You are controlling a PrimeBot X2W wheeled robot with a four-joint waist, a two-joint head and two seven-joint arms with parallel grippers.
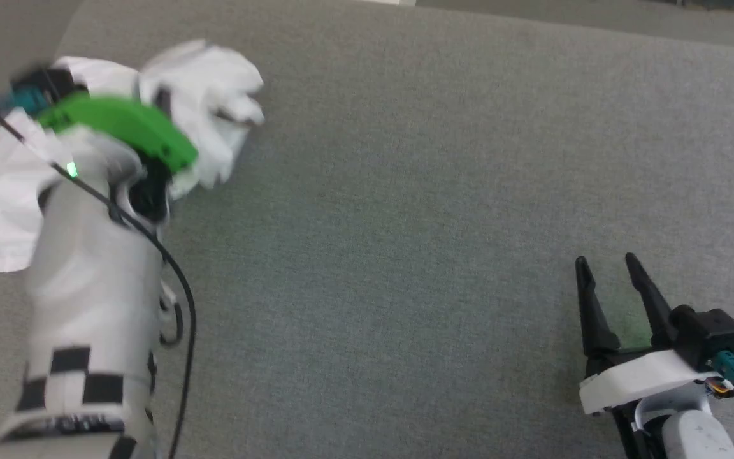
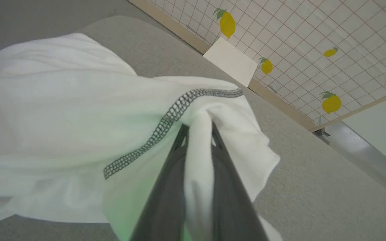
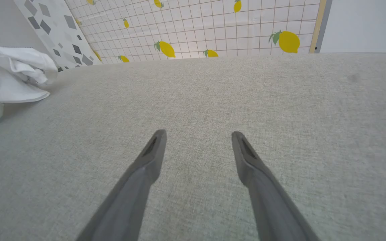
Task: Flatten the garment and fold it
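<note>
A white garment (image 2: 62, 110) is being lifted, bunched up, near a rounded corner of a grey fabric-covered surface (image 1: 405, 191). The left end effector (image 2: 198, 124) has its two dark fingers nearly closed on a fold of the cloth, which is pinched between them. The rest of the garment is bunched around and to the left of the fingertips, and a dark zigzag seam (image 2: 166, 124) runs just beside them. The right end effector (image 1: 606, 261) hovers wide open and empty over bare surface, with the garment well apart from it, ahead and to its far left. The step in hand appears to be the first grasp, before any flattening. The next move likely calls for drawing the cloth toward the open middle and giving the right end effector a second hold to spread it. Nothing lies between the two end effectors. Beyond them are a lemon-patterned tiled wall (image 3: 213, 30), a pale flat board (image 2: 231, 60) at its base, and a grey diamond-patterned panel (image 3: 55, 30).
</note>
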